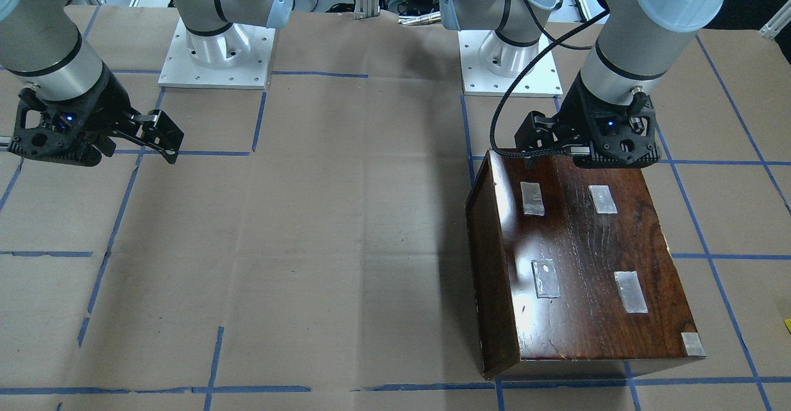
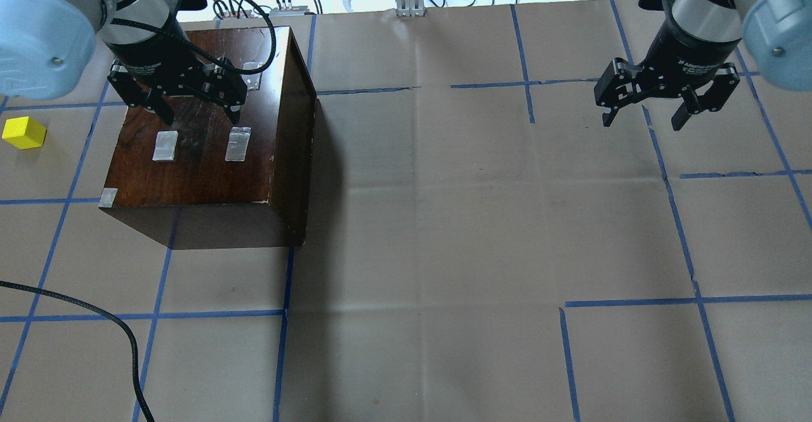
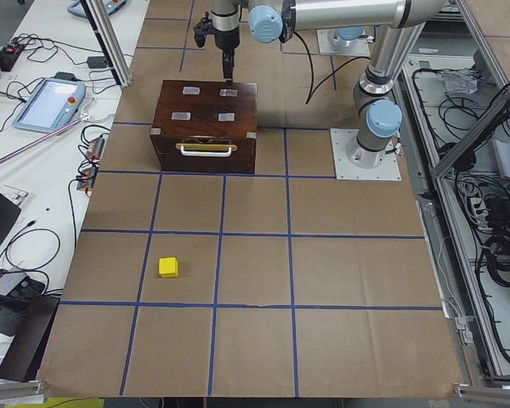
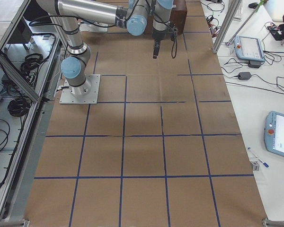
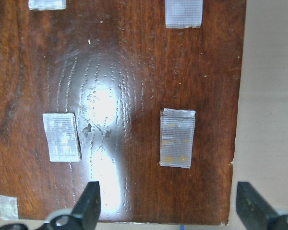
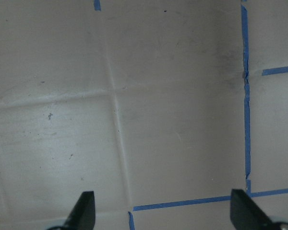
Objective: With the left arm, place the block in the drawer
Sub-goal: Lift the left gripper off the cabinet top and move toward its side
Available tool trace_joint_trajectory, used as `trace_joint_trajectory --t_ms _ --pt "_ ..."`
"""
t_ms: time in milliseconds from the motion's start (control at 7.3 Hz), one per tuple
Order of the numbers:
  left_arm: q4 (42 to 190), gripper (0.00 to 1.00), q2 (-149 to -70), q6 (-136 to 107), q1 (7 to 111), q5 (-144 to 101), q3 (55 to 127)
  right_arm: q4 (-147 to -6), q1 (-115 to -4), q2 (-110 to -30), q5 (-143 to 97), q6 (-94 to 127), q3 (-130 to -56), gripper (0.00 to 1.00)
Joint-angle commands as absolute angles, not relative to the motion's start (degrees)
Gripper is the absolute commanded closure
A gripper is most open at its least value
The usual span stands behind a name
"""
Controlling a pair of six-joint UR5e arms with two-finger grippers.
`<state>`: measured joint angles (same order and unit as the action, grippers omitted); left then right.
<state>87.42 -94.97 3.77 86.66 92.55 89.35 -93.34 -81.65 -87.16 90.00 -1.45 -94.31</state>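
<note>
Sitting nearest the left-end camera, the block [image 3: 168,267] is just out on the brown paper table [image 3: 255,255], well apart from everything, untouched. Further along is the cabinet [image 3: 206,127], its drawer [image 3: 206,155] pushed in flush, handle [image 3: 206,149] facing the block's end. Over the cabinet's glossy top, among the tape patches [image 5: 177,138], hovers the left gripper [image 2: 201,116], fingers spread wide, nothing in them. So the block is off to that gripper's outer left, down on the table, nowhere near it. Way at the far end the right gripper [image 2: 642,122] hangs over the paper, also spread and holding nothing.
</note>
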Motion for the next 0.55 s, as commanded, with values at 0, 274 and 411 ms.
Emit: trace_joint_trajectory --t_ms 0,274,411 --pt "87.5 0.01 -94.8 3.9 86.7 92.5 89.6 -93.3 -81.7 -87.2 90.0 -1.4 -94.2 0.00" --pt "88.8 0.01 -95.1 4.9 86.6 93.2 88.0 -93.3 -81.7 -87.2 90.0 -1.5 -94.3 0.00" --pt "88.9 0.01 -95.0 4.3 86.6 93.4 88.0 -93.3 -81.7 -87.2 90.0 -1.4 -94.3 0.00"
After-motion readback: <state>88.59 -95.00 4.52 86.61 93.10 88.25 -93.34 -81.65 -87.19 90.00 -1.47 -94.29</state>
